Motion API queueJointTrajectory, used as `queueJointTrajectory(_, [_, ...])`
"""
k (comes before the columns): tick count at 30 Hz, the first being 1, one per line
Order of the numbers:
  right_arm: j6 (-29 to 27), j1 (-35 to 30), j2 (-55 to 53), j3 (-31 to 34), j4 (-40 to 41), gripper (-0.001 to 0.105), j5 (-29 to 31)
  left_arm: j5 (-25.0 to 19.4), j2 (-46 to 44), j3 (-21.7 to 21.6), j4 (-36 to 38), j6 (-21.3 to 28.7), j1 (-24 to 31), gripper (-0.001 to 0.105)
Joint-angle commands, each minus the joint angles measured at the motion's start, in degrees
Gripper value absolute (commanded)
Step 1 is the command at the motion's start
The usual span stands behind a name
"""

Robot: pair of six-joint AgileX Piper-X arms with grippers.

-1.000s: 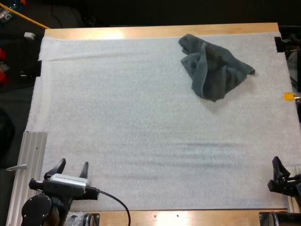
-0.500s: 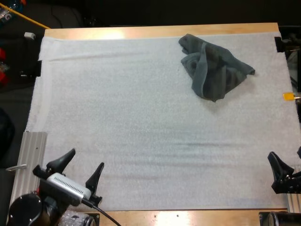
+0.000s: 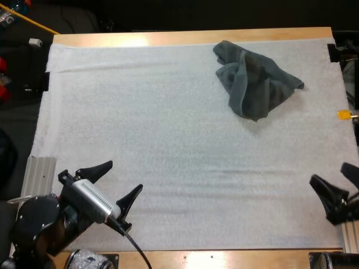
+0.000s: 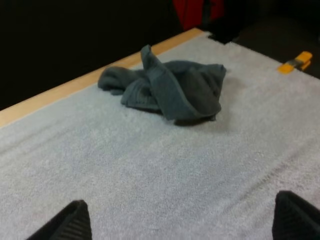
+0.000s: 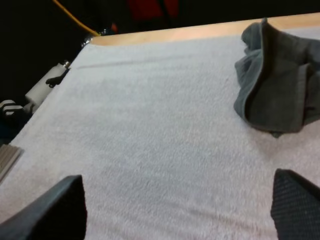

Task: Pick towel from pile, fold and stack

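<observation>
1. Bright, even light falls on the mat (image 3: pixel 168 140).
2. Pale glare sits on the bench (image 3: pixel 132 40) edge at 11 o'clock.
3. The towel (image 3: pixel 255 84) casts a soft shadow at its 6 o'clock.
4. Beyond the bench, darkness.

The left gripper (image 3: pixel 124 175) carries two matte black, tapering, pointed fingers ahead of a glossy black rounded joint housing (image 3: pixel 33 224). The right gripper (image 3: pixel 327 172) has matching black wedge-shaped fingers.

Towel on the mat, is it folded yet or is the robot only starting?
Nothing looks done: the towel lies crumpled near the far edge of the mat. In hand, nothing: the left gripper and right gripper hover open at the near edge, far from it. Left: grabbing, folding and stacking it.
</observation>
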Motion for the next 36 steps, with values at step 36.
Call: queueJointTrajectory(36, [23.33,23.71,64.08,-6.42,-40.41,0.074,26.99,0.43,0.6,-0.48,0.29,-1.14,-0.31,0.071])
